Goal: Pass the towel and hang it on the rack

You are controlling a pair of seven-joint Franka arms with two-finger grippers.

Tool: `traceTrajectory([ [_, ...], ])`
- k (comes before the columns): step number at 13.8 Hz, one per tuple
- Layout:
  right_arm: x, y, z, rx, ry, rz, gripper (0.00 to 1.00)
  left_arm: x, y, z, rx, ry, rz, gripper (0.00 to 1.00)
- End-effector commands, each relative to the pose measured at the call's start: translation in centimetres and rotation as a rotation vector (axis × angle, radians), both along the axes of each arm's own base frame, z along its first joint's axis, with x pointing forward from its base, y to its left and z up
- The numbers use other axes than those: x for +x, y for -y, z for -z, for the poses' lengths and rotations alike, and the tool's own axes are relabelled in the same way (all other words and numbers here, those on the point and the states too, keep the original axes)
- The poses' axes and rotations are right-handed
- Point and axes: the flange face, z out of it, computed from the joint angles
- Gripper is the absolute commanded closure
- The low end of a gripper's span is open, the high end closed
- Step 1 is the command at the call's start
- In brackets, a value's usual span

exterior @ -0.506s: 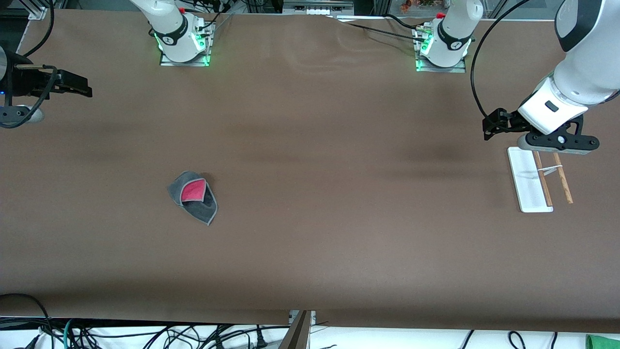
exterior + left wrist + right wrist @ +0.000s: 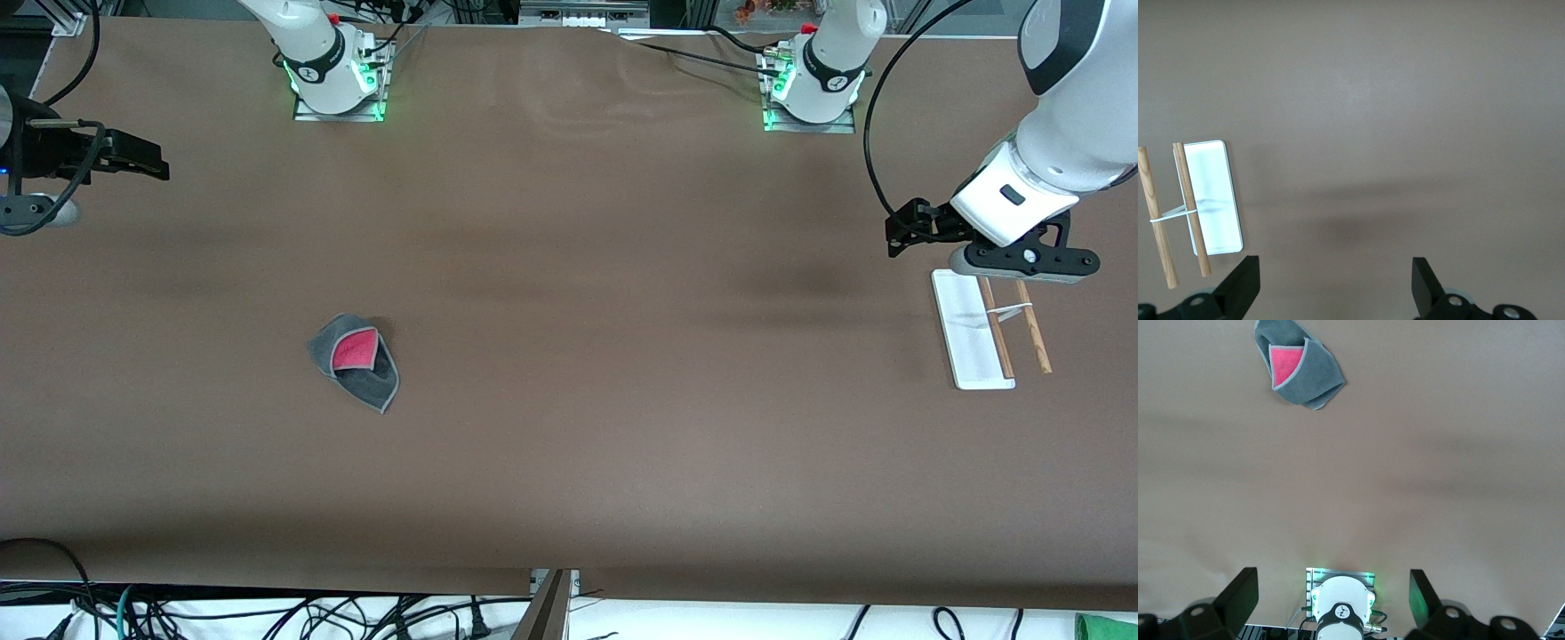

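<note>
On the table (image 2: pixel 569 462) lie one towel (image 2: pixel 356 360) and one rack (image 2: pixel 987 331).

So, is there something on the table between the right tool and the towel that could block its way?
Nothing visible does. The right tool, open, hangs over the table's edge at the right arm's end. The towel lies alone on bare table, nearer the front camera. The rack stands at the left arm's end, under the open left tool.

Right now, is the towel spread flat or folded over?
Folded. The towel lies crumpled on the table, grey flaps overlapping a pink-red patch, as the right wrist view also shows. No gripper touches it.
</note>
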Motion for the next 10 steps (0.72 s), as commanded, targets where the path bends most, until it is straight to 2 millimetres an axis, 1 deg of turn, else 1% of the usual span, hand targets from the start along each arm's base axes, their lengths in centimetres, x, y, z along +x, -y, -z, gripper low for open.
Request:
traceTrajectory([
  [1, -0.1, -0.3, -0.4, 0.008, 0.012, -0.005, 0.00, -0.4, 0.0, -0.5, 0.017, 0.003, -0.003, 0.00],
  [4, 0.4, -0.3, 0.4, 0.003, 0.001, -0.006, 0.00, -0.4, 0.1, -0.5, 0.017, 0.003, -0.001, 0.00],
  [6, 1.4, -0.1, 2.2, -0.007, -0.021, -0.006, 0.00, -0.4, 0.1, -0.5, 0.017, 0.002, -0.001, 0.00],
  [7, 1.6, -0.1, 2.6, -0.017, -0.027, -0.006, 0.00, -0.3, 0.1, -0.5, 0.017, 0.003, -0.001, 0.00],
  [8, 2.2, -0.2, 3.8, -0.028, -0.045, -0.011, 0.00, -0.4, 0.1, -0.5, 0.017, 0.002, -0.001, 0.00],
  [9, 2.9, -0.6, 5.6, -0.029, -0.074, -0.019, 0.00, -0.4, 0.0, -0.5, 0.017, 0.002, -0.003, 0.00],
  [10, 3.5, -0.7, 6.9, -0.029, -0.092, -0.021, 0.00, -0.4, 0.0, -0.5, 0.017, 0.002, -0.003, 0.00],
])
